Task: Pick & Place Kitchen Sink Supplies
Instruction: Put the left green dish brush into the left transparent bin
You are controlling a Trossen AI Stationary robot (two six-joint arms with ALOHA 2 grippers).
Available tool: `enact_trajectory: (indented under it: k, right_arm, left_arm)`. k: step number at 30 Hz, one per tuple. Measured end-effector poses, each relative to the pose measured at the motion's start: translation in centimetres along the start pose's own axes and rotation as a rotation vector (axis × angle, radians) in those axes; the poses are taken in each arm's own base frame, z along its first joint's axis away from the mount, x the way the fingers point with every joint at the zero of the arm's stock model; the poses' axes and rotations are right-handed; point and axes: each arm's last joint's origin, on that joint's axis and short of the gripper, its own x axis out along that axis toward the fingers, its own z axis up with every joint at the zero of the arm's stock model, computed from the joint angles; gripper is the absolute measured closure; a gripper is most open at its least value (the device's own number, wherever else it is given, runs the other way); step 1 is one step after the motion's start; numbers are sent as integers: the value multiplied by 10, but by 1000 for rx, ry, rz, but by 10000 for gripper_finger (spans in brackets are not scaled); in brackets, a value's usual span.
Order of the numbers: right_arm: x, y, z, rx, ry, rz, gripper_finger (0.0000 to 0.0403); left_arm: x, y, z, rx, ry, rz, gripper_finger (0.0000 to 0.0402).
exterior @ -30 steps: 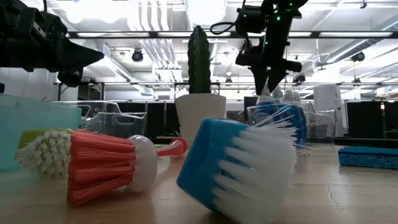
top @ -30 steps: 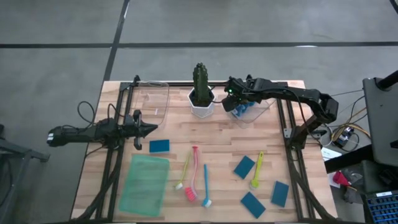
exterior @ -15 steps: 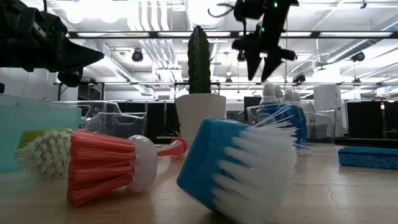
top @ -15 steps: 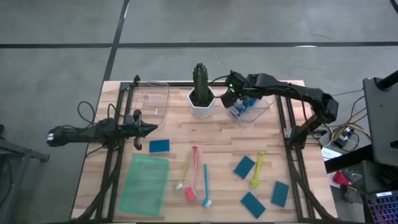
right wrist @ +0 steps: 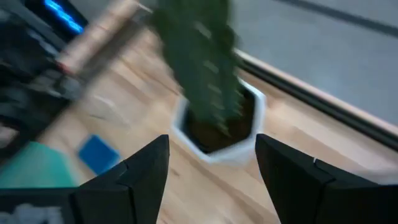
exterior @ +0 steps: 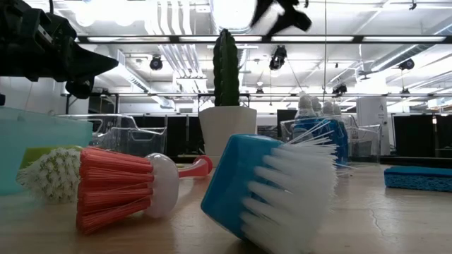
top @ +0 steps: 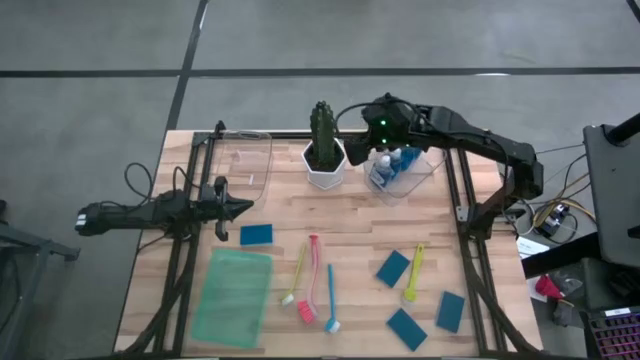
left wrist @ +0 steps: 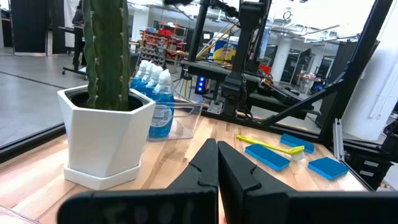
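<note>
The right gripper stands about half open and empty, its two dark fingers spread on either side of the cactus below it. In the high view it hangs above the back of the table, between the cactus and the clear bin that holds the blue bottles. The left gripper is pinched shut on nothing and waits at the left side of the table, pointing right across the table, past the back of the nearby sponge.

The bottles look light and stiff but smooth-sided, so a grip across the body below the pale cap seems safest. On the open boards lie the four brushes, yellow, pink, blue and lime; they are thin and rigid, probably best pinched across the handle near its middle. The other sponges are flat and soft, and would need the fingers to come down on their short edges. The green tray lies at the front left.

Against a second ago, the right gripper has lifted off the bottles in the bin and swung toward the cactus; in the low view it has likely risen almost out of the picture's top. The left arm and all things on the table stay as they were.
</note>
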Motion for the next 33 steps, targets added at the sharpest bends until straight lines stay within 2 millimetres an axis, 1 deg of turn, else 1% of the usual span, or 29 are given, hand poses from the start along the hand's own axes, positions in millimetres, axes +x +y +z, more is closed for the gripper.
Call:
enact_trajectory:
  k: [3, 6, 11, 15, 16, 18, 22, 24, 27, 33]
  right_arm:
    - [-12, 16, 3, -10, -53, 77, 174]
    - [-25, 31, 0, -33, -71, 140, 174]
    - [-45, 57, -13, -73, -85, 228, 177]
    - [-55, 73, -26, -115, -92, 260, 179]
    - [-56, 76, -29, -117, -92, 276, 179]
    - [-55, 83, -36, -126, -77, 296, 179]
    - [-52, 88, -47, -81, -20, 286, 181]
    - [-52, 90, -52, -84, -1, 282, 183]
    - [-51, 91, -57, -101, 10, 282, 184]
    - [-49, 87, -61, -120, 47, 244, 189]
  left_arm:
    - [0, 0, 0, 0, 0, 0, 401]
    - [0, 0, 0, 0, -1, 0, 401]
    - [0, 1, 0, 36, -7, 36, 401]
    - [0, 1, 0, 44, -8, 36, 401]
    - [0, 1, 1, 18, -14, 34, 401]
    - [0, -1, 7, -132, -69, -17, 401]
    - [-4, -5, 27, -461, -268, -111, 401]
    - [-8, -6, 38, -589, -371, -180, 401]
    - [-13, -7, 49, -720, -477, -271, 401]
    - [-25, -7, 66, -798, -699, -323, 401]
